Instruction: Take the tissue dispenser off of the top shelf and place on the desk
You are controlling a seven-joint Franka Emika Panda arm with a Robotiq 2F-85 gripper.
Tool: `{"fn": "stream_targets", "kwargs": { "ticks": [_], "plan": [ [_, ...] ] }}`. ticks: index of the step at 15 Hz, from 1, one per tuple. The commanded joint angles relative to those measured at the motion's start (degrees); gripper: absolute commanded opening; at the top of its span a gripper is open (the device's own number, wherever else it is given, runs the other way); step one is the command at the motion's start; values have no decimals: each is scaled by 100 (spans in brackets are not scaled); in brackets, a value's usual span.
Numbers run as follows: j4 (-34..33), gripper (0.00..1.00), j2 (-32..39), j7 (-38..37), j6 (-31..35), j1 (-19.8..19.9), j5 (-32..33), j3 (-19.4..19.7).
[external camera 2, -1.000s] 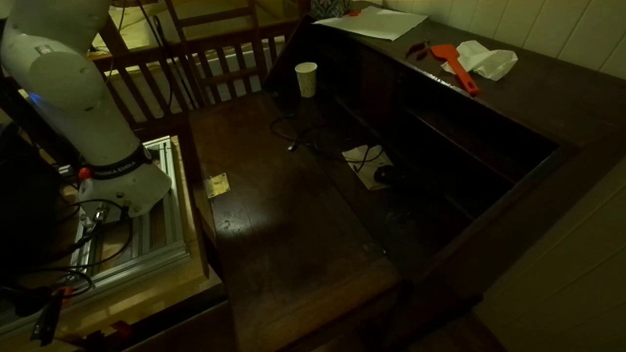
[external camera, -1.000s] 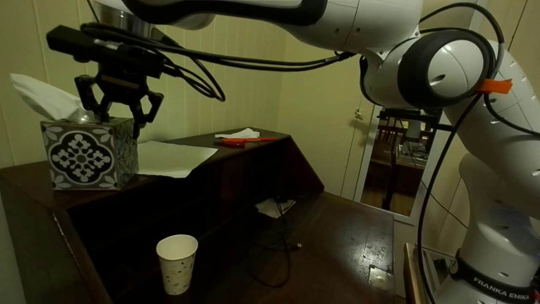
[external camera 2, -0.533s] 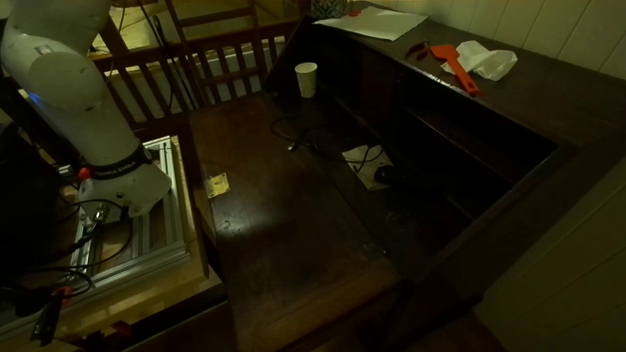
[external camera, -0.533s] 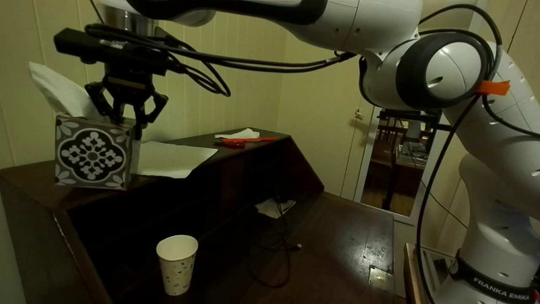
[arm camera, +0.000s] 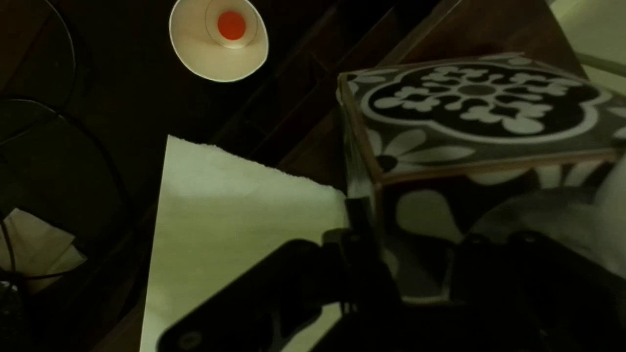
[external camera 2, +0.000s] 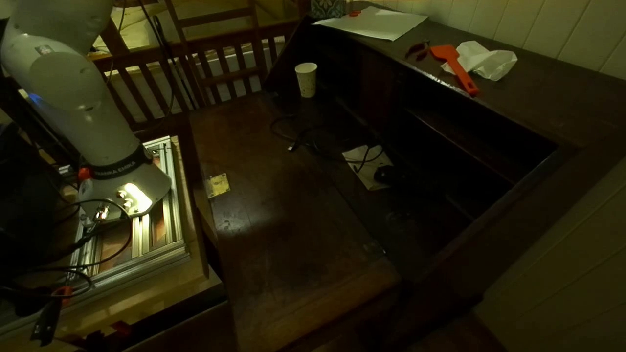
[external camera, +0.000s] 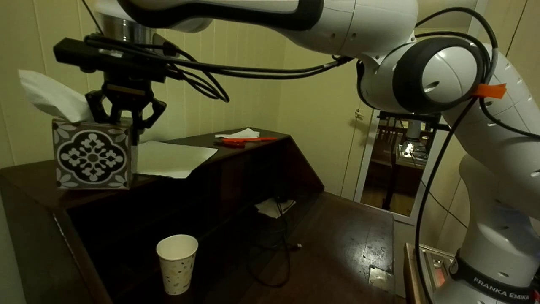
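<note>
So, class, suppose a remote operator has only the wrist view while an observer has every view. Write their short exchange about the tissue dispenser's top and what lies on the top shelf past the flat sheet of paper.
Operator: The tissue dispenser runs off the right edge of my picture. What shows above its top?
Observer: White tissue; in an exterior view it sticks well up out of the top.
Operator: And what lies on the top shelf, past the flat sheet of paper?
Observer: In both exterior views, a red-orange tool lies there next to a crumpled white sheet.
</note>
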State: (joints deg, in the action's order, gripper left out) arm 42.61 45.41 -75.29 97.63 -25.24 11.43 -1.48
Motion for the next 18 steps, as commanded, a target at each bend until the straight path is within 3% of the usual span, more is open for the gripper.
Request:
{"fn": "stream_targets", "kwargs": {
  "ticks": [1,7,18],
  "plan": [
    [-275,0,-144,1,-353,-19,19,30],
    [287,1,-1154,-617,-936,47,-201,-9],
    [3081,1,-3118,-3664,-857,53,-306,183]
  ]
}}
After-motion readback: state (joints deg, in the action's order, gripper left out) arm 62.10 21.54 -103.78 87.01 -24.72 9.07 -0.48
